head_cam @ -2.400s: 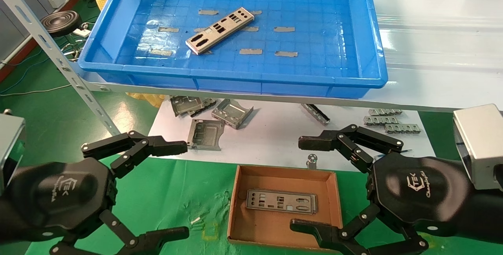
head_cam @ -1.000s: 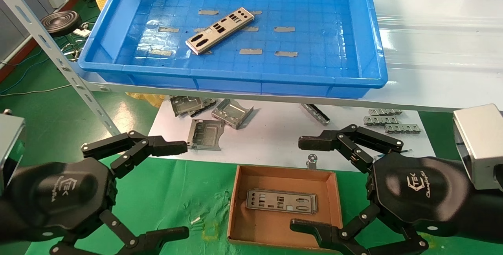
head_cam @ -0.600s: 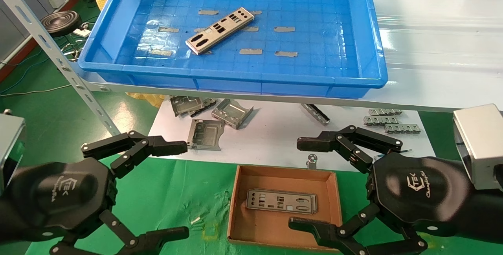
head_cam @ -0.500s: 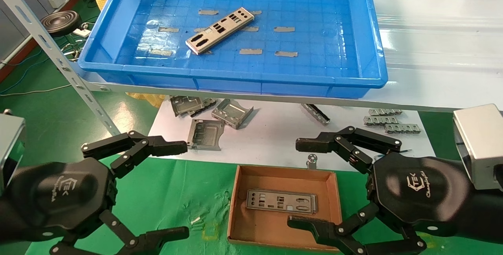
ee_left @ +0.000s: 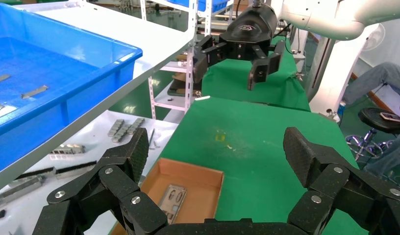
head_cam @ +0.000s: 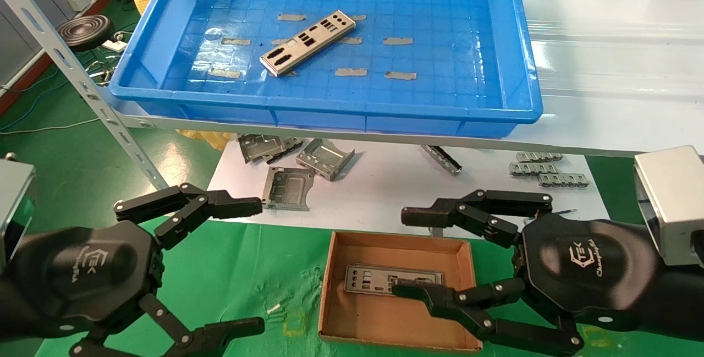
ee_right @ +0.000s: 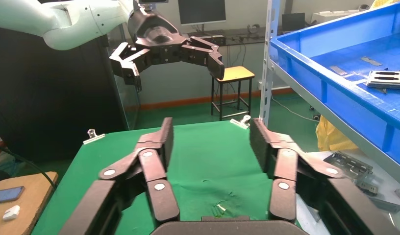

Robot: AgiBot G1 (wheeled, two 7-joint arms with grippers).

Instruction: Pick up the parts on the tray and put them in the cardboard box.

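Observation:
One part (head_cam: pixel 308 42), a punched silver plate, lies slanted on the floor of the blue tray (head_cam: pixel 330 110) up on the shelf; the right wrist view shows the part (ee_right: pixel 387 78) in the tray (ee_right: pixel 345 98) too. A second plate (head_cam: pixel 368 280) lies flat in the cardboard box (head_cam: pixel 379 318) on the green cloth. My right gripper (head_cam: pixel 403 253) hovers partly closed at the box's right side, its nearer finger reaching over the box and across the plate's right end. My left gripper (head_cam: pixel 258 266) hangs open and empty left of the box (ee_left: pixel 208 186).
Folded grey brackets (head_cam: pixel 324 158) and small connector pieces (head_cam: pixel 542 170) lie on a white sheet under the shelf. Grey tape strips (head_cam: pixel 350 72) dot the tray floor. A slanted metal shelf upright (head_cam: pixel 82 84) stands at the left.
The right gripper's fingers have drawn closer together, and its nearer finger has swung over the box and over the plate's end. The left gripper and both plates have not moved.

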